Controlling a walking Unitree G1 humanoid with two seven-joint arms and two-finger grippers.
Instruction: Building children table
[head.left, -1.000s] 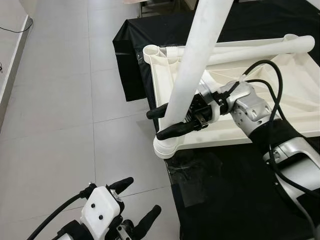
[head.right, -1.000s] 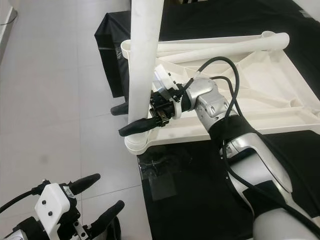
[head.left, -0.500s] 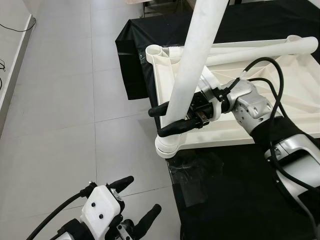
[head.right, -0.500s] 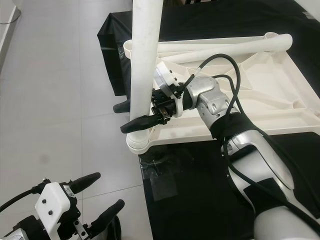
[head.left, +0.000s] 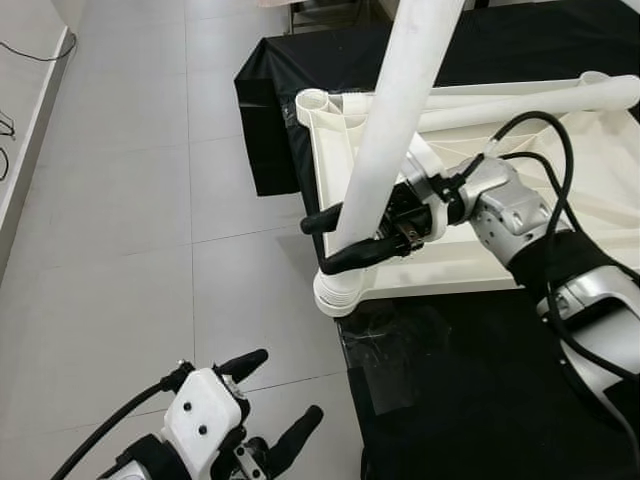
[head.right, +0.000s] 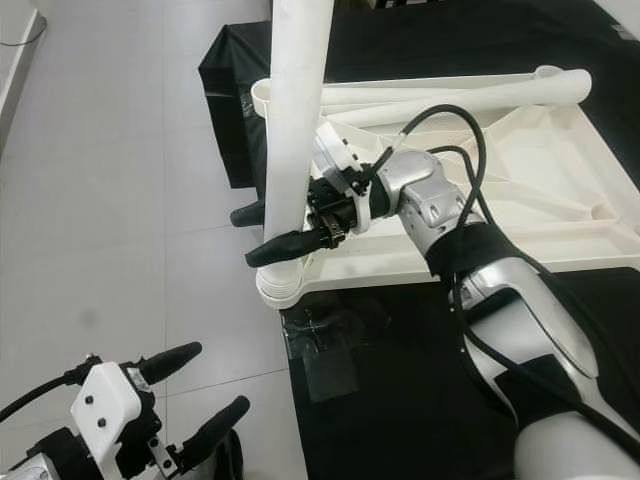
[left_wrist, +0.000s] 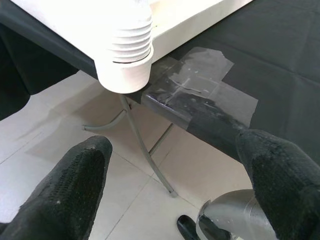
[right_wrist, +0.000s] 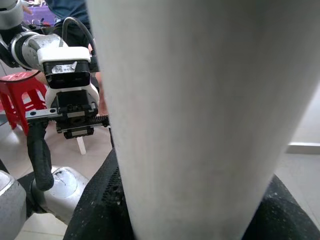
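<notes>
Looks like a plain tiled room (head.left: 120, 200) (grey floor tiles), with a black-draped folding desk (head.left: 480, 400) and red stool (right_wrist: 17, 92).

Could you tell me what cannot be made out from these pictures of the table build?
- Upright table leg: its upper end is cut off by the top edge of both eye views.
- Its seating in the corner socket: hidden inside the socket.
- Inverted tabletop: right side cut off by the frame edge.
</notes>
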